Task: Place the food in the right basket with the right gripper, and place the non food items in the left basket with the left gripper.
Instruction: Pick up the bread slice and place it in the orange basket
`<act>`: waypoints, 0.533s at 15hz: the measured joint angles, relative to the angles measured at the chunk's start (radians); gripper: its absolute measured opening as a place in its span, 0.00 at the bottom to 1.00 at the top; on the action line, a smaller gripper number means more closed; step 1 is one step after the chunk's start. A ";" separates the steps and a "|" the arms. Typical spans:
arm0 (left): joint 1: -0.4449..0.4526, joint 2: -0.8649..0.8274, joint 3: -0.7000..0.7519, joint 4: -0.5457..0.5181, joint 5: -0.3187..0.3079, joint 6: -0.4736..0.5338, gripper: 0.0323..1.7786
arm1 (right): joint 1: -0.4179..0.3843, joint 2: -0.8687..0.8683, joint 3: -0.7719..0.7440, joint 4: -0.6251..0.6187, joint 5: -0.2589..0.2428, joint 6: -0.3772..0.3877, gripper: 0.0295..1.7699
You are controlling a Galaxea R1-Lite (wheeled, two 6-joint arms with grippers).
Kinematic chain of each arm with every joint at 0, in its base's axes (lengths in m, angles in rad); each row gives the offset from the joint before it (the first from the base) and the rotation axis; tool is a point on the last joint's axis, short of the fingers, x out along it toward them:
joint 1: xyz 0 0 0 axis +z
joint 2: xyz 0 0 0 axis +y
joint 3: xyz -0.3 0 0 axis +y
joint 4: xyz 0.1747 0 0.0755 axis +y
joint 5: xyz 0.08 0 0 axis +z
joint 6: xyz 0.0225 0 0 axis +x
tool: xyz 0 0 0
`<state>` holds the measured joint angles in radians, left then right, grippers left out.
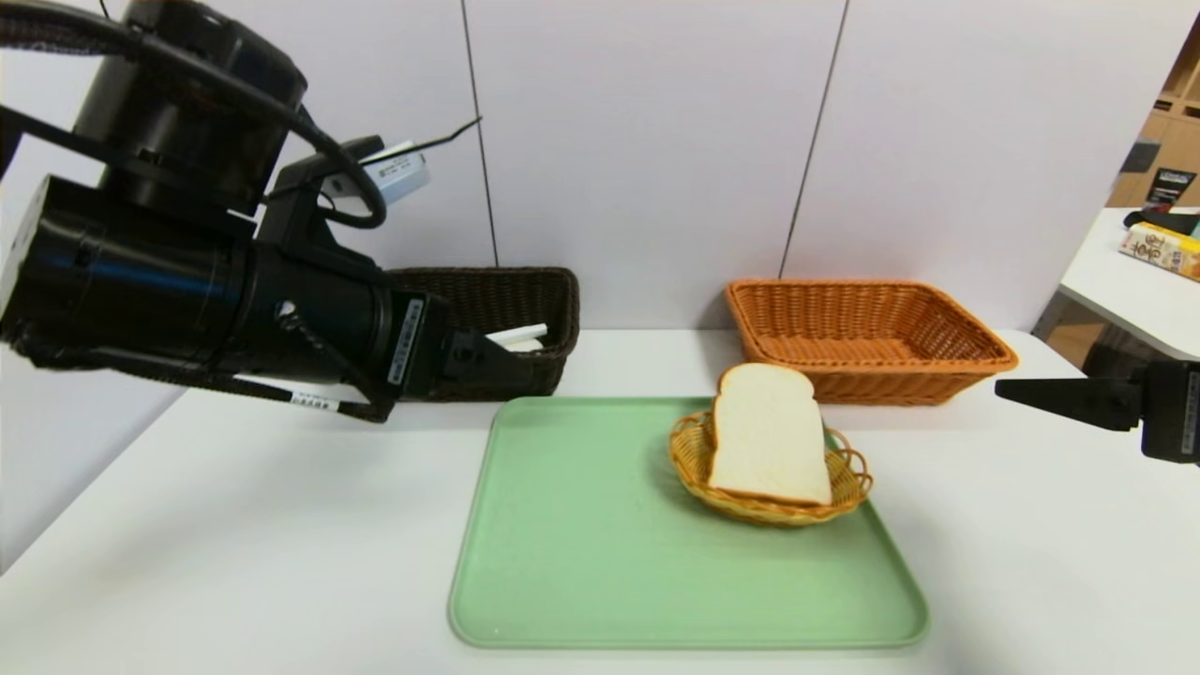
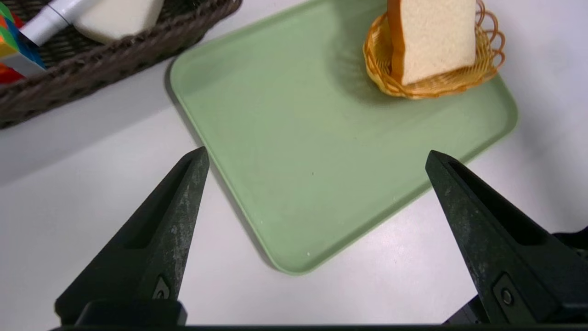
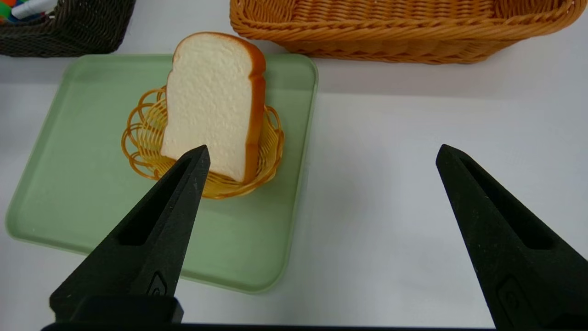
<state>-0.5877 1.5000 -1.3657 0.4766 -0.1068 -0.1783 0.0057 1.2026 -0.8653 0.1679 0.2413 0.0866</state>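
Observation:
A slice of white bread [image 1: 769,431] stands on edge in a small wicker dish [image 1: 689,469] on the green tray [image 1: 581,544]. The dark brown left basket [image 1: 506,295] holds a white marker [image 2: 50,20], a cream block [image 2: 119,16] and a coloured cube [image 2: 11,46]. The orange right basket [image 1: 862,337] stands behind the tray, and nothing shows inside it. My left gripper [image 2: 317,156] hangs open and empty over the tray's near left corner, in front of the dark basket. My right gripper [image 3: 322,149] is open and empty at the table's right side, apart from the bread [image 3: 211,101].
A second white table with a printed carton [image 1: 1162,248] stands at the far right. A pale panelled wall runs close behind both baskets. The left half of the tray [image 2: 294,138] is bare.

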 joint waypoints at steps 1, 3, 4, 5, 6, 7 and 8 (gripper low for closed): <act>-0.015 -0.023 0.051 -0.024 0.000 0.002 0.94 | 0.004 0.019 -0.020 0.002 0.001 -0.001 0.96; -0.039 -0.050 0.105 -0.095 -0.002 0.001 0.94 | 0.021 0.064 -0.060 0.006 0.018 0.000 0.96; -0.052 -0.059 0.116 -0.106 -0.003 0.000 0.94 | 0.030 0.090 -0.080 0.010 0.033 0.000 0.96; -0.066 -0.067 0.122 -0.107 -0.003 0.001 0.94 | 0.039 0.122 -0.106 0.014 0.053 0.002 0.96; -0.079 -0.073 0.130 -0.109 -0.003 0.006 0.95 | 0.047 0.154 -0.135 0.024 0.074 0.002 0.96; -0.089 -0.076 0.140 -0.108 -0.004 0.009 0.95 | 0.052 0.188 -0.170 0.041 0.104 0.002 0.96; -0.093 -0.077 0.148 -0.110 -0.003 0.009 0.95 | 0.055 0.225 -0.211 0.070 0.140 0.003 0.96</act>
<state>-0.6806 1.4234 -1.2174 0.3670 -0.1096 -0.1691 0.0606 1.4277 -1.0766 0.2377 0.3815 0.0894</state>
